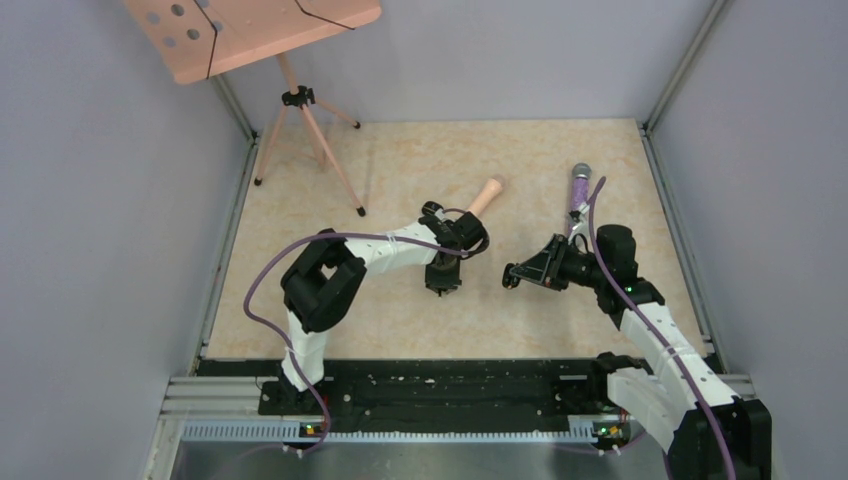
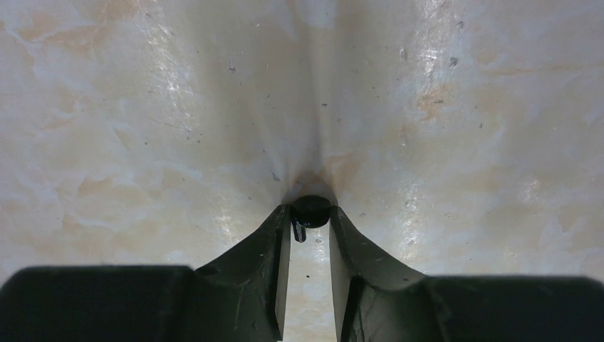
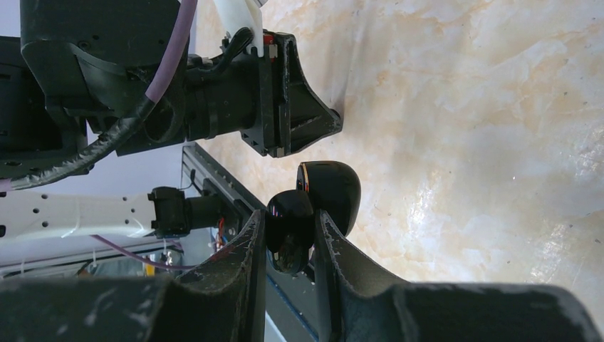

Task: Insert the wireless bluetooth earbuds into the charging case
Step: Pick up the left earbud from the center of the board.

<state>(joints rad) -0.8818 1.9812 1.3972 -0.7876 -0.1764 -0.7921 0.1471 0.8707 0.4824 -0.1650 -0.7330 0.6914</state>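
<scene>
Case (image 3: 329, 187) in right tool's (image 3: 289, 217) grip

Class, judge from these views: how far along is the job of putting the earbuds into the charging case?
Done: the right tool grips the charging case, which looks open. In hand: the left tool pinches one earbud down at the tabletop. Left: carry it over and seat it. The other bud isn't visible, and the case's inside is hidden, so nothing shows as inserted.

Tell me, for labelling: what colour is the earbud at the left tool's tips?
Black. The earbud shows best in the left wrist view.
</scene>
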